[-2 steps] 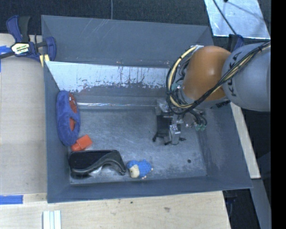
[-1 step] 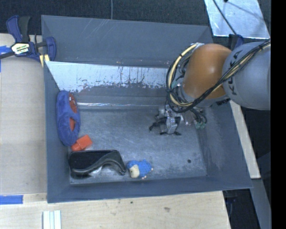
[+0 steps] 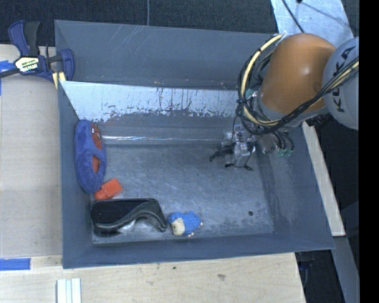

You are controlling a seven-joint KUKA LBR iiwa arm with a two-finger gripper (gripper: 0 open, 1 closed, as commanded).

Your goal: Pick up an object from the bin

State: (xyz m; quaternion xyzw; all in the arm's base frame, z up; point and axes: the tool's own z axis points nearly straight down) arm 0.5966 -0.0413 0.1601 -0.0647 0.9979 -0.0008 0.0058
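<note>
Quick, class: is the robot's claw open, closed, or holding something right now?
Claw: cannot be told whether open or closed; it hangs over the right side of the bin.

I see the tool (image 3: 235, 153) over the bin's (image 3: 177, 55) right side. The blue cloth (image 3: 87, 160), orange block (image 3: 108, 189), black handle (image 3: 125, 215) and small blue lump (image 3: 186, 223) sit left, well apart from it.

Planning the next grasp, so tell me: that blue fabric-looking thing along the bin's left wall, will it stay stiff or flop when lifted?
Probably floppy: the blue fabric thing looks crumpled and slumps against the bin wall. Likely light, and unlikely to roll, lying long and flat.
</note>
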